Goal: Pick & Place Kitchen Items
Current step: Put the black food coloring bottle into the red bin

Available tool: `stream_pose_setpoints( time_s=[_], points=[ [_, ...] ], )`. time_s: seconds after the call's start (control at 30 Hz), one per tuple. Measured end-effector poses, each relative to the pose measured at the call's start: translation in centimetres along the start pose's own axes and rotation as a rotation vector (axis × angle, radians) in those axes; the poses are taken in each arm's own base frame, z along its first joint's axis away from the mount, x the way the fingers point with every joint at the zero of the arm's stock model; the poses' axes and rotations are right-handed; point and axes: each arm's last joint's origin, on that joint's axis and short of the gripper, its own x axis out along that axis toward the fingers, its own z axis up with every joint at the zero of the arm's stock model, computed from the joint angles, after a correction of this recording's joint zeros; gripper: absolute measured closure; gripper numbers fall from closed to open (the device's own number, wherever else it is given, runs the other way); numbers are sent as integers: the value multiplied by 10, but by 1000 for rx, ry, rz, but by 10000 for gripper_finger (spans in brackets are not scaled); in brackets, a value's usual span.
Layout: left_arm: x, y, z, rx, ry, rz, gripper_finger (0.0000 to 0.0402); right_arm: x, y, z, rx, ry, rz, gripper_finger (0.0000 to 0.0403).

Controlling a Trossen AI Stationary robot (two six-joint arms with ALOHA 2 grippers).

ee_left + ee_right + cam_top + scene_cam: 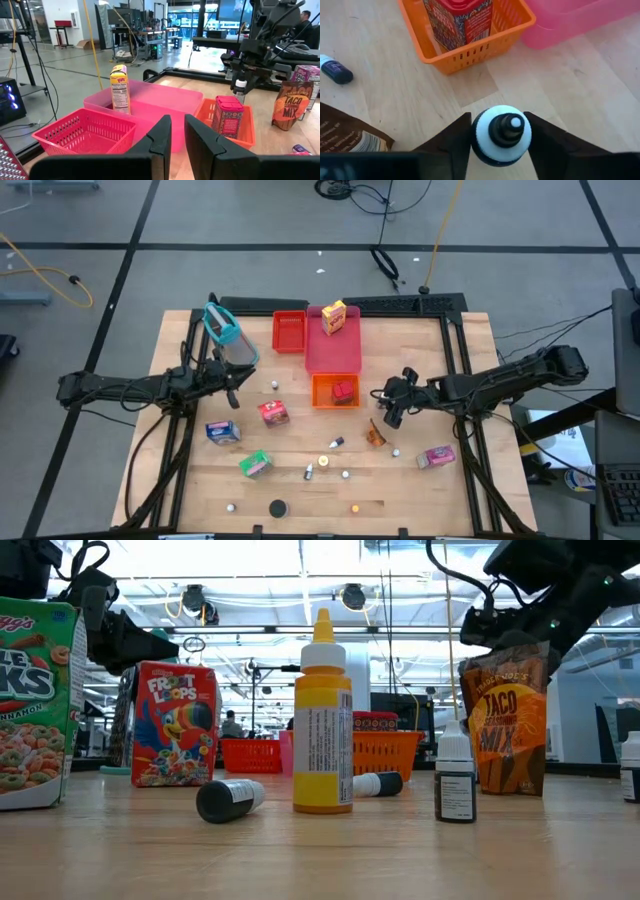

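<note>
My right gripper [391,417] stands just right of the orange tray [318,385], shut on a small dark bottle with a white cap [501,133]. That bottle also shows in the left wrist view [240,88]; the orange tray hides its base there. Inside the orange tray stands a red box [343,391]. The pink tray [333,355] holds a yellow carton [334,317]. A brown taco-mix packet [375,433] stands near my right gripper. My left gripper [177,125] waits level at the table's left, its fingers almost together with nothing between them. My right gripper pinches the bottle's white cap [482,131] between its two fingers, one on each side. The fingers slant down from the table's right side. The bottle is upright, its nozzle up. Whether its base rests on the table, I cannot tell.
A red tray [289,330] and a teal-framed mesh basket [226,330] stand at the back left. A Froot Loops box [273,412], a blue box [222,430], a green box [255,464], a pink box [436,456], a yellow bottle [322,720] and small bottles and caps dot the near half.
</note>
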Motion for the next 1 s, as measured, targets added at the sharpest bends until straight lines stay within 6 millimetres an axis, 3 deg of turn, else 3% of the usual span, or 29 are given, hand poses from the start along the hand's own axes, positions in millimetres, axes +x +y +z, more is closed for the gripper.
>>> stream_pose_setpoints(
  time_s=[0.53,0.77,1.0],
  points=[
    [0,0,0,1,3,1,350,-11,-6,10,-2,-84,20,260],
    [0,0,0,1,3,1,350,-33,-15,38,7,-171,6,260],
    [0,0,0,1,3,1,350,-42,-24,64,-28,-229,-34,260]
  ],
)
